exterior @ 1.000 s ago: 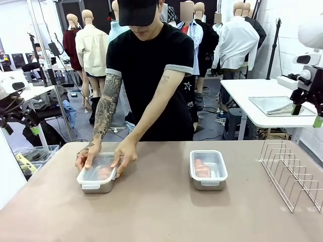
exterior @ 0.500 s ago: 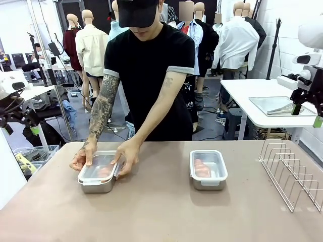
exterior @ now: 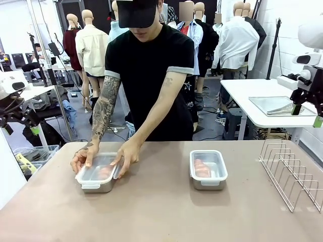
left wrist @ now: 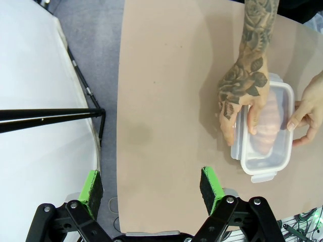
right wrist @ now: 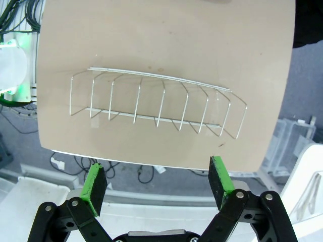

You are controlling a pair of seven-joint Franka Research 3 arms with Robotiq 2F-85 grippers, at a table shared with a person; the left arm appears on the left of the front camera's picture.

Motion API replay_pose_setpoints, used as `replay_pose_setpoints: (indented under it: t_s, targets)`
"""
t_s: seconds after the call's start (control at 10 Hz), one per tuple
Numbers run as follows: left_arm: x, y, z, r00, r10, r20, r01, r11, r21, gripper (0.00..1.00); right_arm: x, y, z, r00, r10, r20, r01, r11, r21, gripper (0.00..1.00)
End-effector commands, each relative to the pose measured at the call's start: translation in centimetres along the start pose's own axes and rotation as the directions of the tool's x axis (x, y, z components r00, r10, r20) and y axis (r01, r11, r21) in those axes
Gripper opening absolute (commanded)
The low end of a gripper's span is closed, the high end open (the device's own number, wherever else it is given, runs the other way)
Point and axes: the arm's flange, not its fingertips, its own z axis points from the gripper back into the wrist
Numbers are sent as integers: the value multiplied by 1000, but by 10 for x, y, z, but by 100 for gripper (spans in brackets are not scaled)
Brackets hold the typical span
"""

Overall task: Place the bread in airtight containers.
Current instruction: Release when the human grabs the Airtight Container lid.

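Two small steel airtight containers stand on the brown table. A person's two hands [exterior: 126, 154] rest on the clear lid of the left container [exterior: 97, 176], which holds bread [exterior: 103, 172]. In the left wrist view that container [left wrist: 265, 131] lies at the right with its bread [left wrist: 268, 121] under the lid and a hand on each long side. The right container [exterior: 208, 170] stands alone, lid on, with bread [exterior: 201, 168] inside. My left gripper [left wrist: 151, 184] hangs open off the table's left edge. Past the right edge, above a wire rack [right wrist: 156, 103], my right gripper [right wrist: 157, 180] is open and holds nothing.
The wire rack [exterior: 292, 174] stands at the table's right side. A flat steel tray [exterior: 280, 106] lies on a white table behind it. Crates sit on the floor at the left [exterior: 30, 156]. Bare tabletop [exterior: 161, 212] stretches in front of both containers.
The person's hands have shifted slightly on the left container's lid, and the container has moved a little. Neither gripper has moved.
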Motion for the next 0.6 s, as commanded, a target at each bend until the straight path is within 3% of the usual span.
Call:
replay_pose_setpoints:
  t_s: [0.0, 0.5]
  targets:
    - [-2, 0, 1, 1000, 16, -3, -16, 1000, 27, 100, 4, 0, 1, 1000, -16, -15, 17, 1000, 6, 100]
    - [-2, 0, 1, 1000, 16, -3, -16, 1000, 27, 100, 4, 0, 1, 1000, -16, -15, 17, 1000, 6, 100]
